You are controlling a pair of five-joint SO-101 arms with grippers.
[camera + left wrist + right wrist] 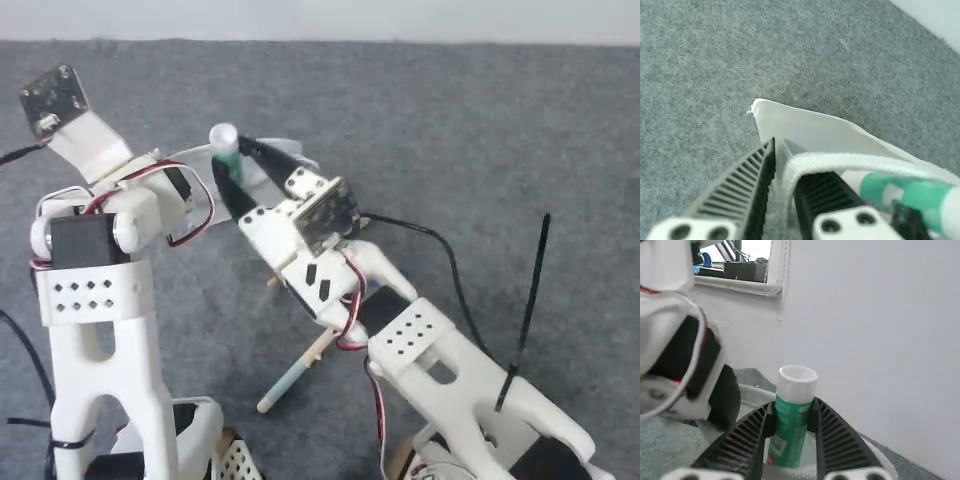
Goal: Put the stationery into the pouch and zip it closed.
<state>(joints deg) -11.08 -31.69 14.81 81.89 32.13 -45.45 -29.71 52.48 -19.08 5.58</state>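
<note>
1. Risk: the left claw [780, 150] is pressed together on the rim of the white, thin-walled fabric pouch [805, 127]. If that pinch slips, the mouth likely collapses and blocks entry.
2. Risk: the right claw [792, 407] pinches the green glue stick with a white cap [890, 192], which stands upright, cap up. Let go this high and it may tip and roll out, or snag on the rim.
3. Risk: both claws are crowded at the mouth, so a sideways move could knock one against the other or drag the pouch.
4. Pouch: held up off the grey carpet-like tabletop [500, 130] by the left claw, mouth held open. The glue stick's lower end appears to be just inside the rim, not fully in. Can't tell any other contents.
5. Still outside: a wooden pencil with a pale blue end [296, 372] lies on the tabletop near the right arm's base, well apart from the pouch. Zip not yet closed.
</note>
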